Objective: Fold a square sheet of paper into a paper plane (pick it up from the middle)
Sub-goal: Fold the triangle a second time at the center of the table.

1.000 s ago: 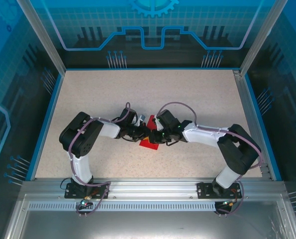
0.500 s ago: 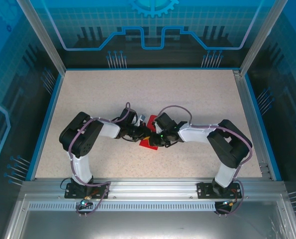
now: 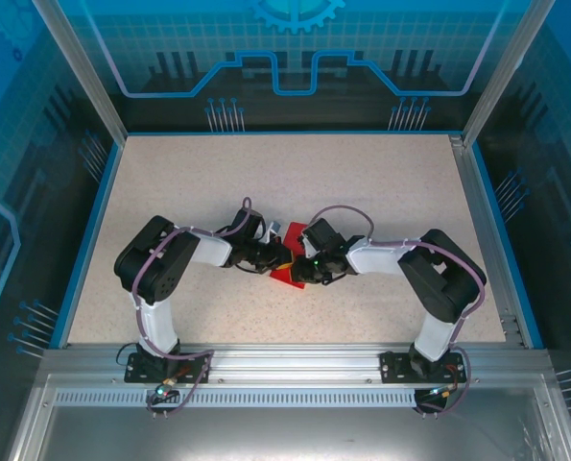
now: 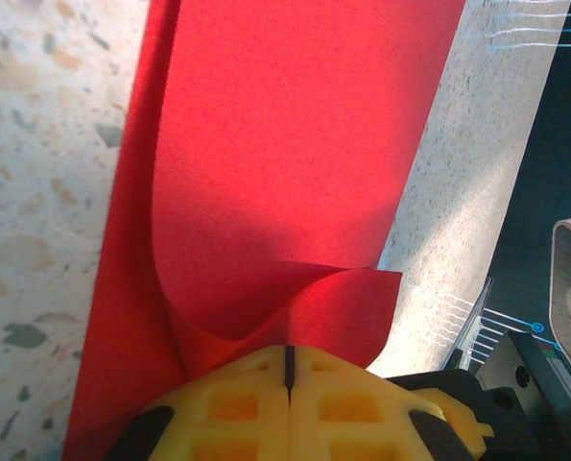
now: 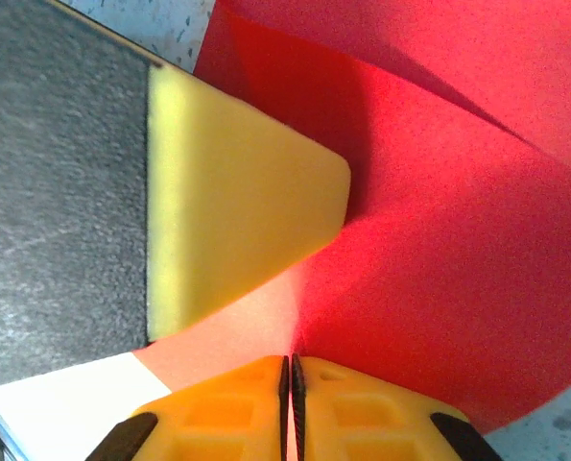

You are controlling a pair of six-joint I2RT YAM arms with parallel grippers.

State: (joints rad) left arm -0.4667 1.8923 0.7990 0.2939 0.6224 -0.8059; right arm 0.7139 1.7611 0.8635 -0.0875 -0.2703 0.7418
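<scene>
The square sheet of paper (image 3: 287,278) is bright red and lies mid-table, partly folded and curled, between both grippers. My left gripper (image 3: 276,257) comes in from the left and my right gripper (image 3: 301,261) from the right, almost touching over it. In the left wrist view the paper (image 4: 285,144) has a flap bent up, and the yellow fingers (image 4: 237,403) are shut on its near edge. In the right wrist view the paper (image 5: 458,269) rises in a curve, with the right fingers (image 5: 362,413) slightly open at its edge. A yellow pad of the left gripper (image 5: 232,192) presses beside it.
The speckled table (image 3: 189,182) has blue side rails and an aluminium frame. A metal shelf (image 3: 285,423) runs along the near edge behind the arm bases. Open tabletop lies behind and to both sides of the grippers.
The right forearm and elbow have swung inward and the right gripper has turned slightly. A red part of the paper still shows behind the grippers. The left arm has hardly moved.
</scene>
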